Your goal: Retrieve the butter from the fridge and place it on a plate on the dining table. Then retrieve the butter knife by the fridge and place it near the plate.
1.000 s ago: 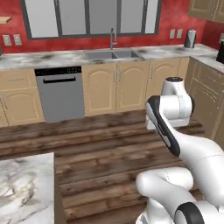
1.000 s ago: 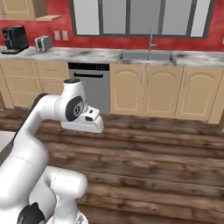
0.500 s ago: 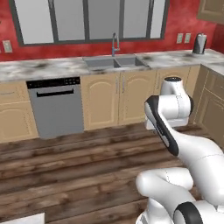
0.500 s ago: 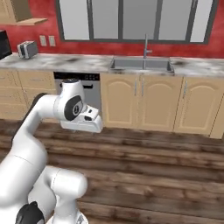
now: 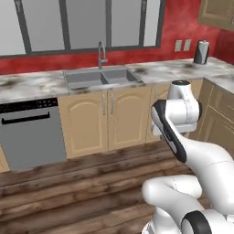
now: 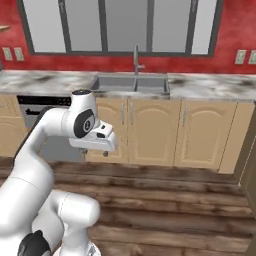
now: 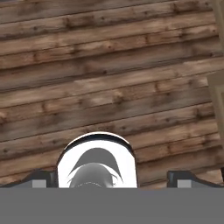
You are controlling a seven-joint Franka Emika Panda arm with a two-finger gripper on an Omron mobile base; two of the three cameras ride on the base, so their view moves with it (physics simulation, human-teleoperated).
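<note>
while pointing down at the plank floor (image 7: pixel 109 78), showed the gripper (image 7: pixel 112 178) spread wide in the hand view, one fingertip (image 7: pixel 41 178) at 8 o'clock and the other at 4 o'clock, with bare boards between them and nothing pinched. hung in the right base view as a white hand with the gripper (image 6: pixel 95 151) under it, at 9 o'clock of centre, above the floor and clear of the cabinets (image 6: pixel 150 130). faced a marble counter (image 5: pixel 36 84) with a double sink (image 5: pixel 100 77) and a faucet (image 5: pixel 101 52) at 12 o'clock in the left base view. had a grey dishwasher (image 5: pixel 29 135) at 9 o'clock there, just beside tan cabinet doors. carried a dark and silver paper towel holder (image 5: pixel 201 51) on the counter at 2 o'clock, near two wall outlets (image 5: pixel 182 45) on the red wall. could not tell where the butter lay.
</note>
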